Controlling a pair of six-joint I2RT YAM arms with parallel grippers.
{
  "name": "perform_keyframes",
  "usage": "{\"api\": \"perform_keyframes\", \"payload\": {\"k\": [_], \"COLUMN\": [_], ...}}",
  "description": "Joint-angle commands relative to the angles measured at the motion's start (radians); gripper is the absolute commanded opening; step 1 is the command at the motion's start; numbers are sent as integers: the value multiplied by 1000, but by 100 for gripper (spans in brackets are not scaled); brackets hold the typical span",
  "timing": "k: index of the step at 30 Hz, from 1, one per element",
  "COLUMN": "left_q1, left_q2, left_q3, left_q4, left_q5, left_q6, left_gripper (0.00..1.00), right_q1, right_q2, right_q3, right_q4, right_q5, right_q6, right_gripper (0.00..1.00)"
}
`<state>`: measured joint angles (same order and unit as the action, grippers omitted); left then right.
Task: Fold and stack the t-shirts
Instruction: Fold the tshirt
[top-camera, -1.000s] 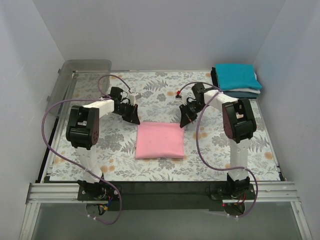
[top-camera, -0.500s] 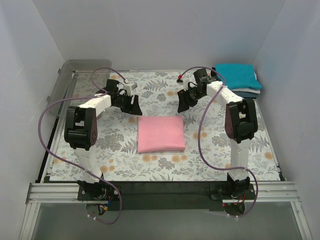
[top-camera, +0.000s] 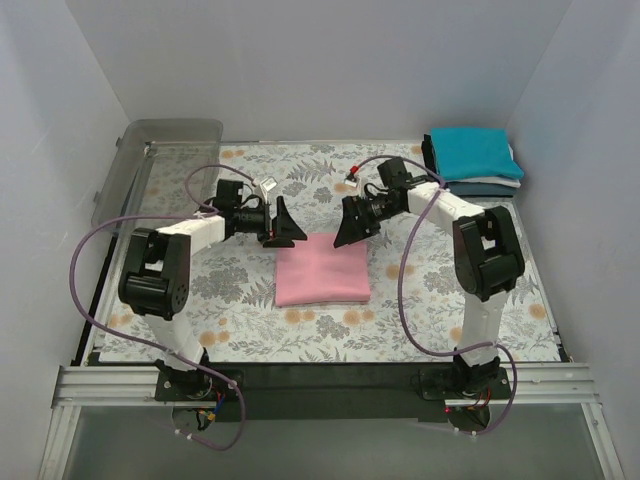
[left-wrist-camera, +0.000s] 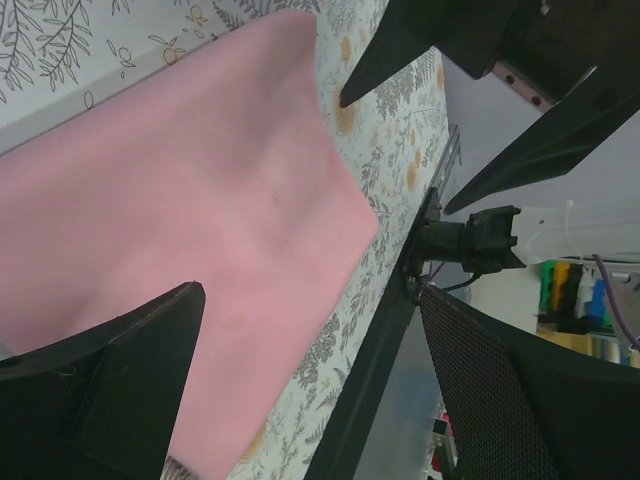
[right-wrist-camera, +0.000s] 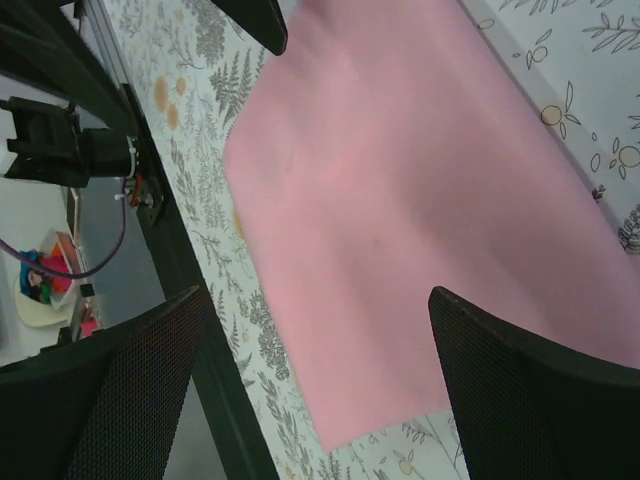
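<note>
At centre-left of the top view, the left jaws hang spread wide and empty over the far left corner of the pink t-shirt (top-camera: 322, 270). The shirt lies as a flat rectangle mid-frame on the table (top-camera: 300, 175), so we judge its folding done, though we cannot quite tell whether its edges sit true. Just right of centre, the right jaws hover equally wide, holding nothing, at its far right corner. In the upper right waits the stack of folded t-shirts (top-camera: 475, 152), teal on top. What remains is carrying the pink one onto it.
</note>
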<state>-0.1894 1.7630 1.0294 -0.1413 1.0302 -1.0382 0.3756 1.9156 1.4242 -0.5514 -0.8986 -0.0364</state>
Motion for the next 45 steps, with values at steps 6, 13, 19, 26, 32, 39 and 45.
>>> {"api": "perform_keyframes", "payload": {"k": [6, 13, 19, 26, 32, 39, 45], "left_q1": [-15, 31, 47, 7, -56, -48, -21], "left_q2": [190, 326, 161, -19, 9, 165, 132], "left_q3": [67, 224, 258, 15, -103, -164, -199], "left_q4": [124, 97, 35, 170, 345, 336, 301], "left_q5": [-108, -107, -30, 62, 57, -36, -19], "left_q6": [-102, -65, -55, -302, -493, -487, -396], "left_gripper": [90, 91, 91, 92, 92, 93, 94], "right_q1": [0, -38, -52, 2, 34, 20, -15], "right_q2": [201, 283, 107, -114, -84, 51, 51], "right_q3": [70, 176, 153, -178, -332, -360, -369], "right_q4": [145, 156, 145, 395, 580, 581, 577], "right_q5": [95, 171, 87, -92, -82, -49, -71], "right_q6": [79, 81, 139, 404, 563, 544, 549], "right_gripper": [98, 98, 98, 98, 98, 98, 98]}}
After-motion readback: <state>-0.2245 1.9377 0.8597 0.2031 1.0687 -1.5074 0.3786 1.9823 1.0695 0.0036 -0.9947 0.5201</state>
